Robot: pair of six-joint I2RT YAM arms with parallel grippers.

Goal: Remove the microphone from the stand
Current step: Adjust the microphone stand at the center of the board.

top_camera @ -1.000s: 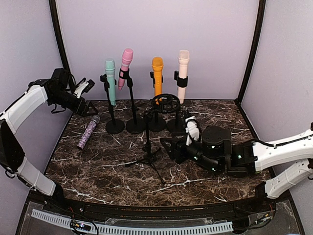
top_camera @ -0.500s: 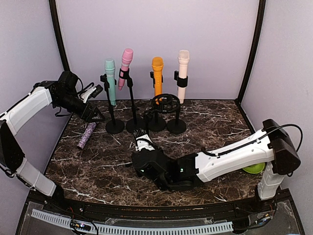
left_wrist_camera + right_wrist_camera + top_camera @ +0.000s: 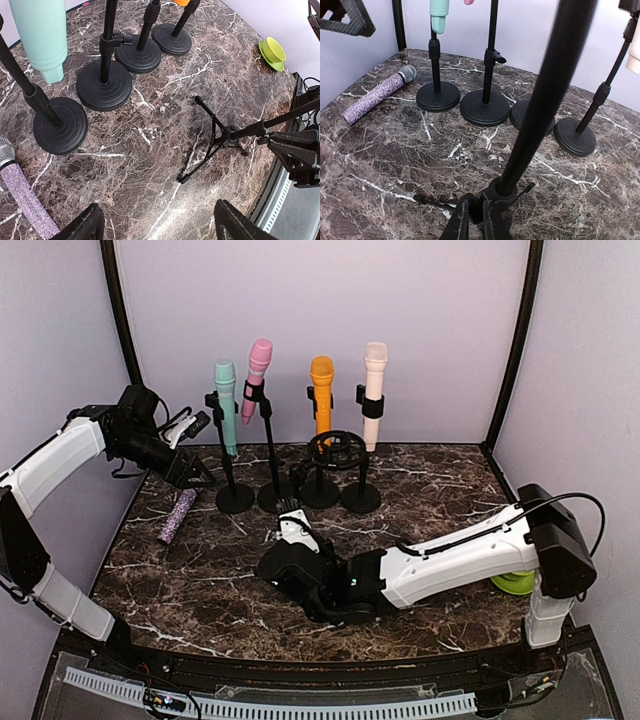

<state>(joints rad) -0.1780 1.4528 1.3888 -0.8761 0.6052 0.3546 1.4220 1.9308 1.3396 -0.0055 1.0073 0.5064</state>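
The glitter microphone [image 3: 178, 515] lies flat on the table [image 3: 200, 585] at the left of the top view, just beside the round base [image 3: 235, 498] under the teal microphone [image 3: 225, 400]. The ring mount [image 3: 335, 450] at the head of the tripod stand [image 3: 520, 150] looks bare, so the removal seems done and the risks lie in what the arms do around it. The right gripper [image 3: 480, 214], at the bottom centre of its wrist view, has its jaws drawn nearly together and appears to pinch the tripod stand low down, at the knob on the pole's collar, above the hub where the legs spread. Gripped that low, the tall pole has a lot of leverage: a small twist of the wrist could swing the ring mount into the orange microphone [image 3: 321, 390] or the cream microphone [image 3: 374, 365] close behind it in the upper centre, and tip one of those stands. Such a thin pinch may also slip and let the tripod fall across the row. The left gripper [image 3: 159, 227] hangs wide open with nothing in it, above the glitter microphone at the left; a careless descent could nudge the round barrel into a roll toward the table edge, or clip the teal microphone's stand beside it
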